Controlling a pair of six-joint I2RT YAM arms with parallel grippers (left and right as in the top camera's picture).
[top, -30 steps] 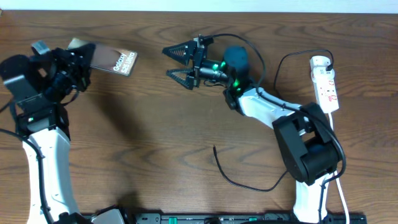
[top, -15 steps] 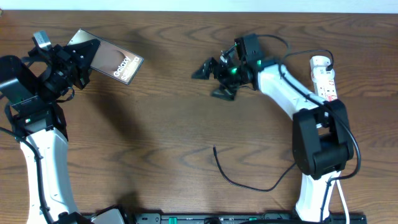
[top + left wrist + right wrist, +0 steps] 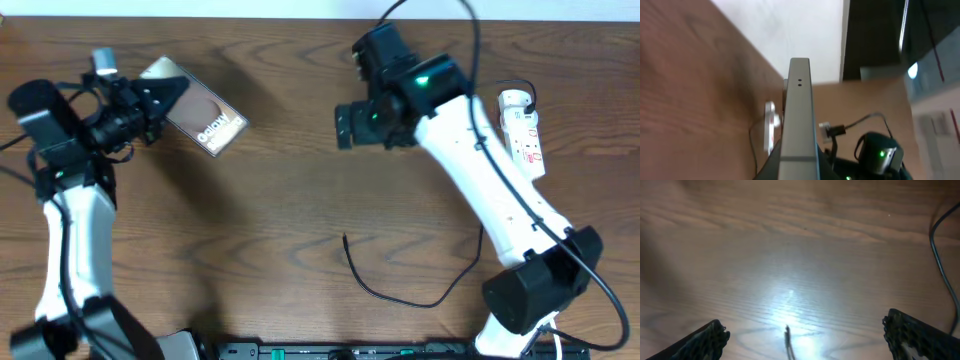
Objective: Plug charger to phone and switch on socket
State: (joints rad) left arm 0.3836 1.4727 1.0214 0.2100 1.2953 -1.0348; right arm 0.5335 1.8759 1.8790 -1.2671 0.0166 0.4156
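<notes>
My left gripper (image 3: pixel 158 101) is shut on one end of the phone (image 3: pixel 205 121) and holds it off the table at the far left, with the "Galaxy" lettering facing up. In the left wrist view the phone (image 3: pixel 799 110) shows edge-on between the jaws (image 3: pixel 799 167). My right gripper (image 3: pixel 352 126) is raised over the table's middle back, open wide and empty (image 3: pixel 807 340). The charger cable's free plug end (image 3: pixel 345 239) lies on the table in front and also shows between the right fingers (image 3: pixel 787 336). The socket (image 3: pixel 525 130) lies at the far right.
The black cable loops (image 3: pixel 430 300) across the front of the table and up to the socket. A white cord (image 3: pixel 552 320) runs off the front right edge. The right arm's base (image 3: pixel 530 290) stands at the front right, the left arm's column (image 3: pixel 75 250) at the left.
My right arm has moved to the right and its gripper has turned from pointing left to pointing down at the table. My left gripper has shifted the phone a little to the right and turned it.
</notes>
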